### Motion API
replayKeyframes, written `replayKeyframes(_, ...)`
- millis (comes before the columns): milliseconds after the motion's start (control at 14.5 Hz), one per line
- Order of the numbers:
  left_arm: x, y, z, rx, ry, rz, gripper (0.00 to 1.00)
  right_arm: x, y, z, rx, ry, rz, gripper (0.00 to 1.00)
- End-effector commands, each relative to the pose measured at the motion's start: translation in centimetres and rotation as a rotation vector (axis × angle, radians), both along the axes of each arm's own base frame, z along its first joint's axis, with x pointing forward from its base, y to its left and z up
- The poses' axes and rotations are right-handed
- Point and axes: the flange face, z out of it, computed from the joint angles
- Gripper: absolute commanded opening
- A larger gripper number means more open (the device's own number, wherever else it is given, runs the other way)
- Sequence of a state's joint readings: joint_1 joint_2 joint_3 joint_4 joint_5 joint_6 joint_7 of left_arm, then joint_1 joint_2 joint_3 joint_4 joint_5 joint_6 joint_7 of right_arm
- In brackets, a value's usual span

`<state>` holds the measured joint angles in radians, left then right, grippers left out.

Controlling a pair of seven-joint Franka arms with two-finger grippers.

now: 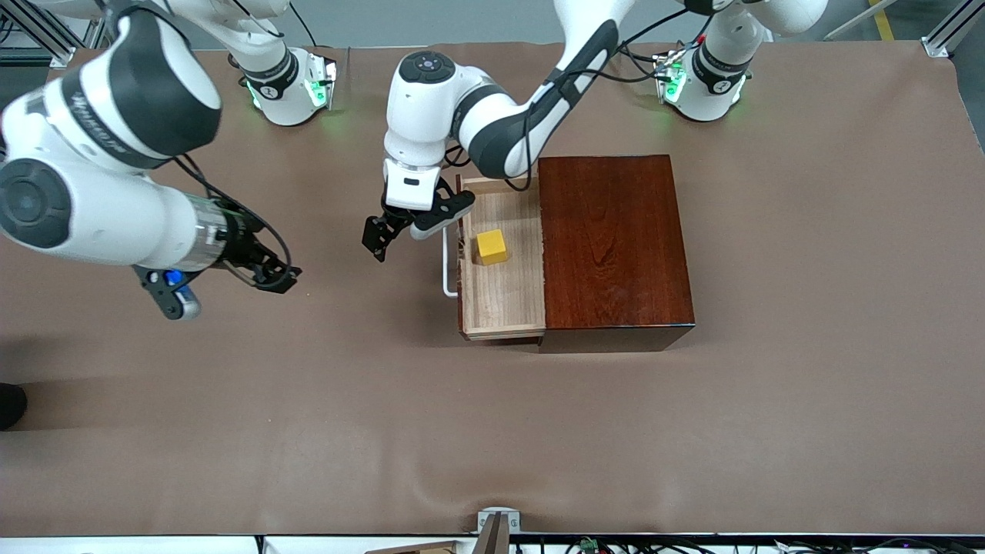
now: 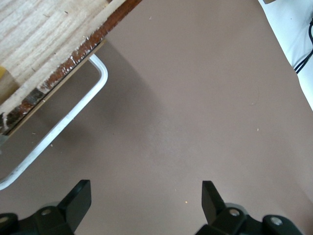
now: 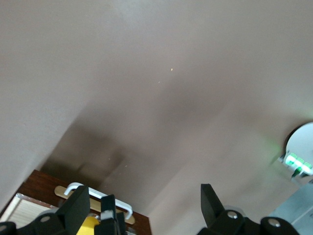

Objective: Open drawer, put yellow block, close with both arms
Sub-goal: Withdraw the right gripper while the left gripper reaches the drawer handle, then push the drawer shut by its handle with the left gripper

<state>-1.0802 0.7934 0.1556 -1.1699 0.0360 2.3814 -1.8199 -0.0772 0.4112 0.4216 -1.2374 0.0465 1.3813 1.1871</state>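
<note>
The mahogany box (image 1: 616, 238) stands toward the left arm's end of the table. Its drawer (image 1: 504, 296) is pulled out toward the right arm's end, and its white handle (image 1: 447, 269) shows. The yellow block (image 1: 491, 246) lies in the drawer tray. My left gripper (image 1: 382, 235) is open and empty over bare table beside the handle. The left wrist view shows the handle (image 2: 63, 122) and the drawer front (image 2: 73, 61) close to my left gripper (image 2: 145, 200). My right gripper (image 1: 273, 275) is open and empty over the table, farther from the drawer. The right wrist view shows my right gripper (image 3: 142, 205), the handle (image 3: 98, 195) and the block (image 3: 90, 226).
The brown table cover (image 1: 492, 431) stretches around the box. The right arm's base (image 1: 288, 81) and the left arm's base (image 1: 704, 77) stand along the edge farthest from the front camera. A small bracket (image 1: 499, 523) sits at the nearest edge.
</note>
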Motion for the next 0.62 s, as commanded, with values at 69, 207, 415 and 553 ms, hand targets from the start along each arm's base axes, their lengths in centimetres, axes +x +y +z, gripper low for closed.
replayKeyframes(69,0.6,-0.6,-1.7,0.039,-0.058,-0.029,1.00,-0.8,-3.3,2.3,0.049,-0.015,0.118,1.00)
replayKeyframes(207,0.1,-0.9,-2.8,0.052,-0.056,-0.030,1.00,-1.0,-4.3,2.6,0.060,-0.010,0.162,1.00)
replayKeyframes(415,-0.9,-2.2,-5.3,0.048,-0.060,0.025,1.00,-1.4,-6.7,3.9,0.088,-0.030,0.261,1.00)
replayKeyframes(553,-1.4,-2.6,-6.7,0.039,-0.048,0.082,1.00,-1.7,-8.3,4.1,0.101,-0.018,0.303,1.00)
